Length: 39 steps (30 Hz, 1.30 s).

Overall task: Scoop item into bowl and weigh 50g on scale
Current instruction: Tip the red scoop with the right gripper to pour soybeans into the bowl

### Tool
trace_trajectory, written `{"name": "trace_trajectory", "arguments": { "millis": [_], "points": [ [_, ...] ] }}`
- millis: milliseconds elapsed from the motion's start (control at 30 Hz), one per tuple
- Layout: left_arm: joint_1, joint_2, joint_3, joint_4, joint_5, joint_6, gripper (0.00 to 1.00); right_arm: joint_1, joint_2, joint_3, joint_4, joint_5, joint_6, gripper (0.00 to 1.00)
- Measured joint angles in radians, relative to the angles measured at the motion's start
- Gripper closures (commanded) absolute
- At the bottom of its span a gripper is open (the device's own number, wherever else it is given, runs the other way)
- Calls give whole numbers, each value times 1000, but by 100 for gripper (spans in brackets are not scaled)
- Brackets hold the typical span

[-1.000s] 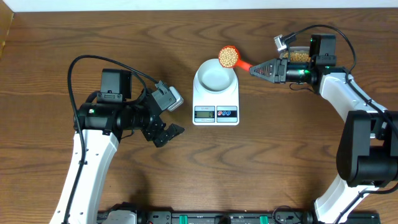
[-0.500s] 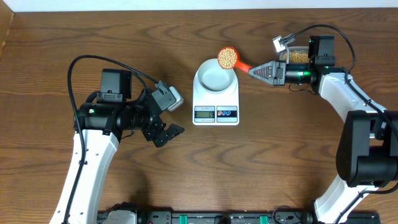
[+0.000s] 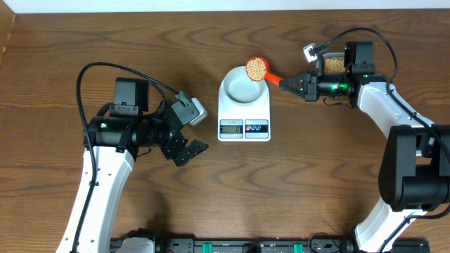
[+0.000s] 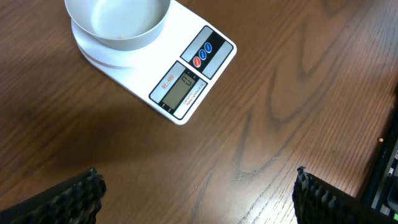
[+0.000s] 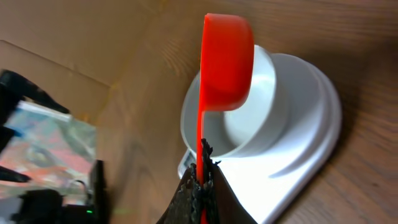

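The white scale (image 3: 244,112) sits at the table's middle with the pale bowl (image 3: 242,87) on it; both also show in the left wrist view, the scale (image 4: 186,74) and the bowl (image 4: 118,22). My right gripper (image 3: 287,82) is shut on the handle of an orange-red scoop (image 3: 257,67) filled with tan beans (image 3: 256,68), held over the bowl's far right rim. In the right wrist view the scoop (image 5: 227,62) hangs over the bowl (image 5: 261,106). My left gripper (image 3: 190,147) is open and empty, left of the scale.
A clear tub holding more beans (image 3: 335,63) stands at the far right behind my right arm. The table's far edge runs along the top. Equipment rail lies along the front edge.
My right gripper has lowered the full scoop slightly and turned it a little, still over the bowl's rim. The left arm has not moved.
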Motion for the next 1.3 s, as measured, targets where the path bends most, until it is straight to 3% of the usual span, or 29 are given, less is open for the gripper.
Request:
{"name": "trace_trajectory", "arguments": {
  "millis": [800,1300],
  "points": [
    [0,0,0,0,0,0,1,0,0,0,-11,37,-293,99],
    [0,0,0,0,0,0,1,0,0,0,-11,75,-369,99]
  ]
}}
